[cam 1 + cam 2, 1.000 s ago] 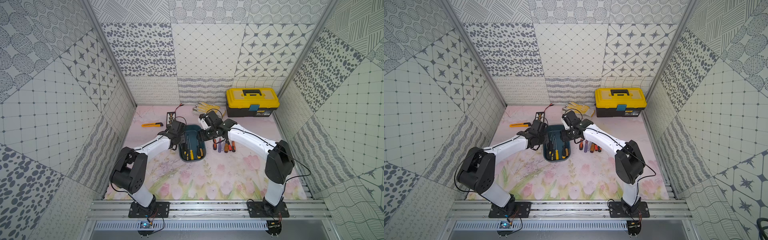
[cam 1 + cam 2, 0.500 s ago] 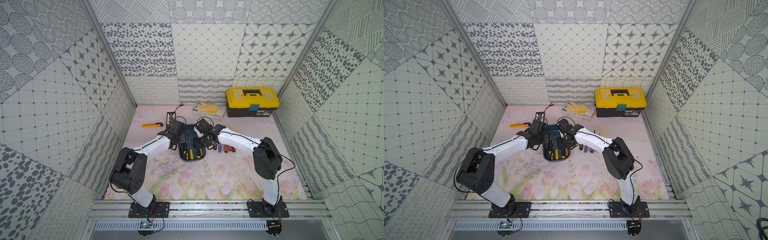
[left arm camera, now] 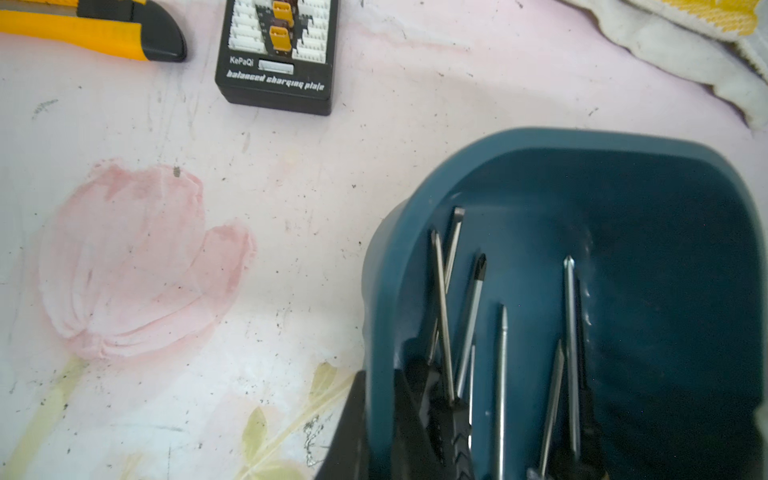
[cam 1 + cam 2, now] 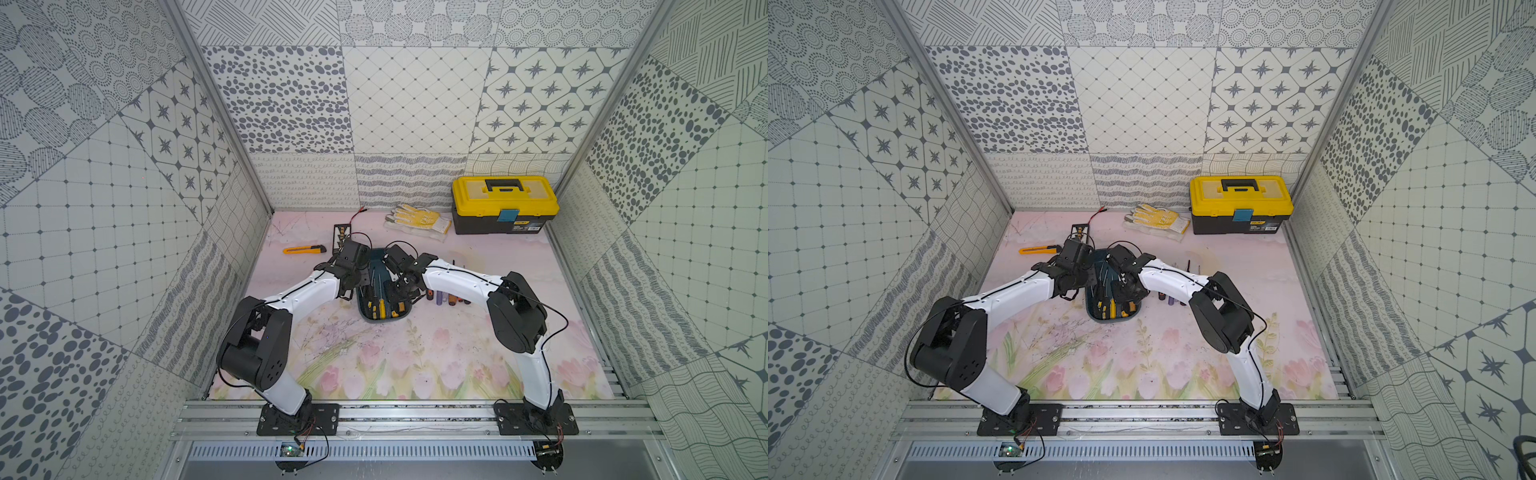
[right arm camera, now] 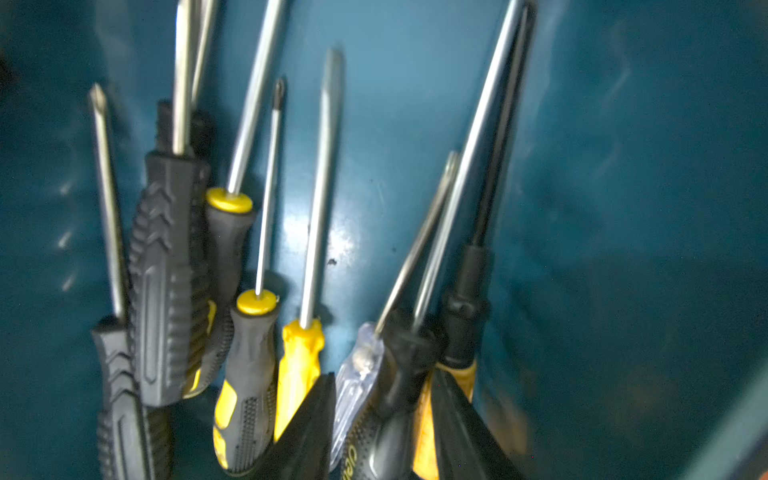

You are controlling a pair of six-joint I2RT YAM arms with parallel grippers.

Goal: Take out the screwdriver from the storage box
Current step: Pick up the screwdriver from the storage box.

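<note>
Screwdrivers [image 5: 249, 353] lie bunched lengthwise in the box [image 4: 386, 319], handles at its near end and tips toward the far end. In both top views the box [image 4: 1113, 319] sits mid-mat [image 4: 395, 365], between the two wrists. The left gripper [image 3: 380, 382] is clamped on the box wall on the left arm's side, with one finger [image 3: 345, 436] outside the wall and the other inside, beside the shafts. The right gripper [image 5: 382, 374] is down inside the box, its jaws narrowly apart and astride the black-handled screwdriver [image 5: 395, 399], whose long silver shaft runs up along the floor of the box. A clear handle [image 5: 357, 365] lies against one finger [image 5: 307, 436], and an orange handle [image 5: 422, 436] shows beside the other. Whether the jaws press the black handle I cannot tell. A yellow handle [image 5: 299, 365] lies just beside that finger, outside the jaws. In a top view, loose screwdrivers [image 4: 440, 297] lie in a row on the mat just to the right of the box, partly under the right arm. To the left of the box lie a knife [image 4: 303, 249] and a charging plate [image 3: 278, 83], apart from each other. Gloves [image 4: 417, 220] lie near the back wall, and a toolbox [image 4: 505, 203] stands shut just beside them in the back right corner.
</note>
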